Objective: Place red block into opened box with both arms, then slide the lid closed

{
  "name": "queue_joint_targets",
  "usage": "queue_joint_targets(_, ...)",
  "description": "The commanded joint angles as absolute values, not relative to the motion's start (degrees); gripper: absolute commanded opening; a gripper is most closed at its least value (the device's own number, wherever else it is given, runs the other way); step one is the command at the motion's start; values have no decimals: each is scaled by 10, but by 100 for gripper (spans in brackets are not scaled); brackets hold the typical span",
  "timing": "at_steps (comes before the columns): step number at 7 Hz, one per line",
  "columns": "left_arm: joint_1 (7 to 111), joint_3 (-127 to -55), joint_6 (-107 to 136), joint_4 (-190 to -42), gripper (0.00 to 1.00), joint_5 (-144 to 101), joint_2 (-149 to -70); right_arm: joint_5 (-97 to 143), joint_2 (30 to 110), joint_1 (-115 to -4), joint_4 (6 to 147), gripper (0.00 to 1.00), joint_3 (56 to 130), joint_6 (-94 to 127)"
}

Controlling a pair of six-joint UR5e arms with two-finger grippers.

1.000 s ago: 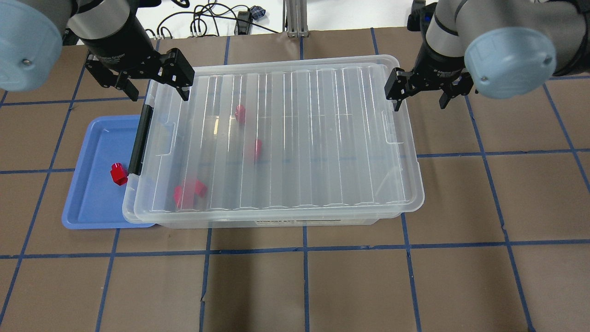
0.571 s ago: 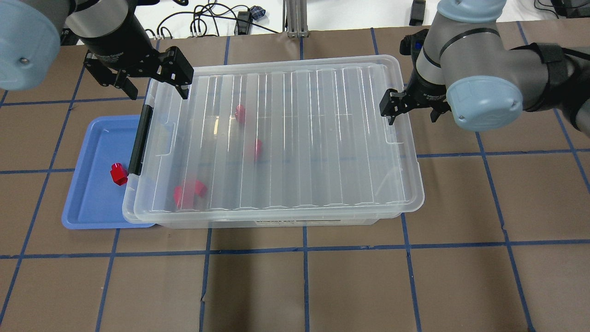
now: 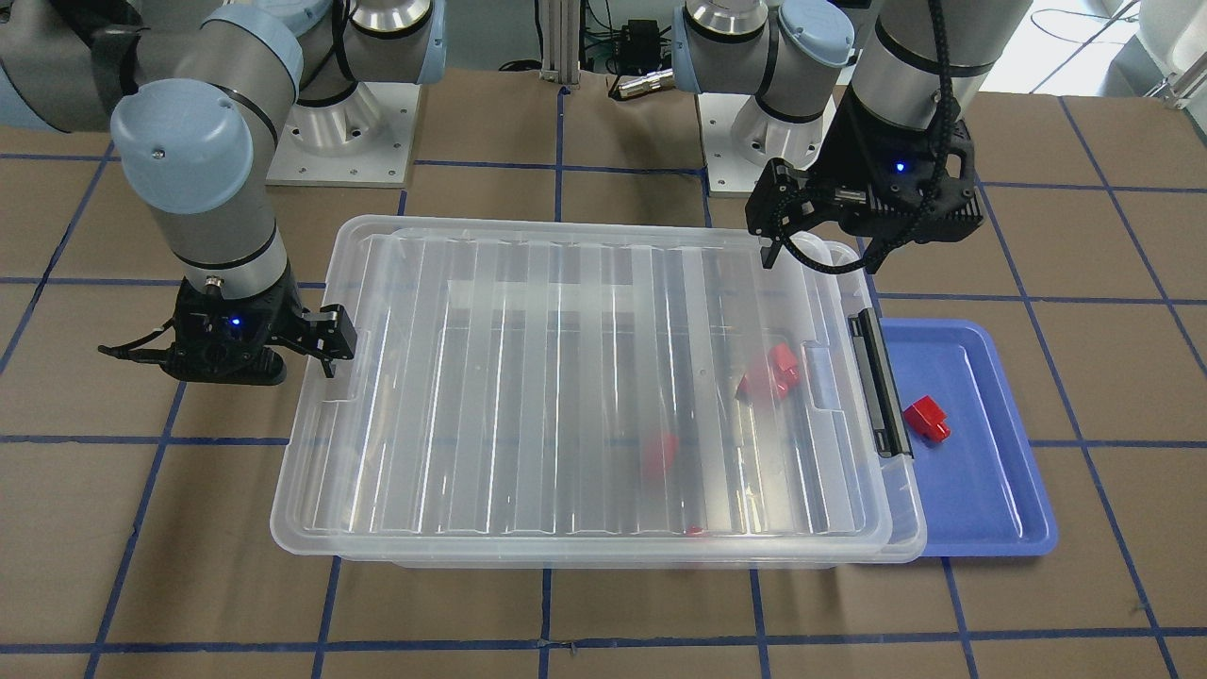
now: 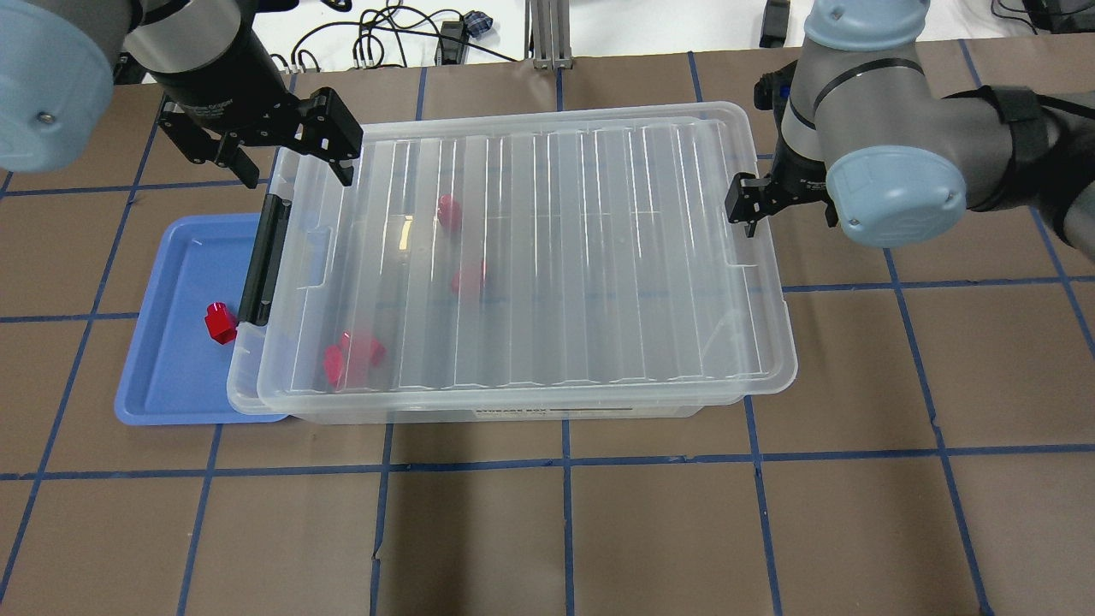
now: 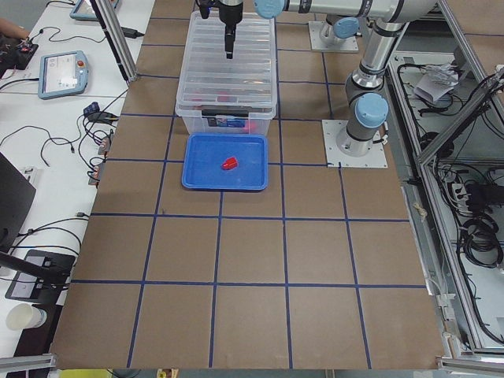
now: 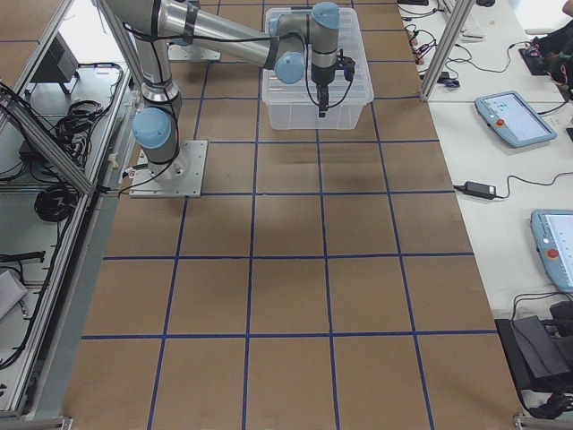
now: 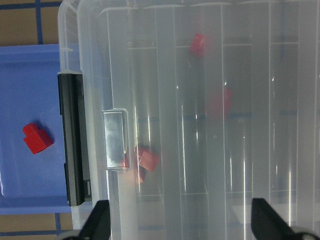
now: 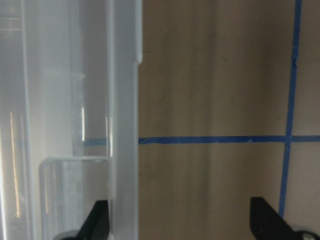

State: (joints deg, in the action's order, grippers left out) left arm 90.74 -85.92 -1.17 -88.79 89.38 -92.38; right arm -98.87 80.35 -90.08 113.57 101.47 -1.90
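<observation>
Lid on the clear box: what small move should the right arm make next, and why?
Probably draw the lid toward the robot's right with the right tool, which sits open astride its rim: a red block lies in the blue tray, and the lid covers nearly all the box.

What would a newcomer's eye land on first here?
The big clear box mid-table under its ribbed lid, red blocks blurred inside. A lone red block lies outside on the blue tray beside it. The left end effector and right end effector stand open at opposite short ends.
</observation>
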Motion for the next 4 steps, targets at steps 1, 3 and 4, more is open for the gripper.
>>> queue_joint_targets(1,909,-860,-11,-888,100,889,-926,-1033,796,-898,1137,100,1015,-26)
queue_joint_targets(3,908,-860,-11,-882,100,891,-931,-1041,796,-880,1139,100,1015,-43)
queue_joint_targets(4,909,-860,-11,-882,100,889,-934,-1040,796,-867,1137,100,1014,-46)
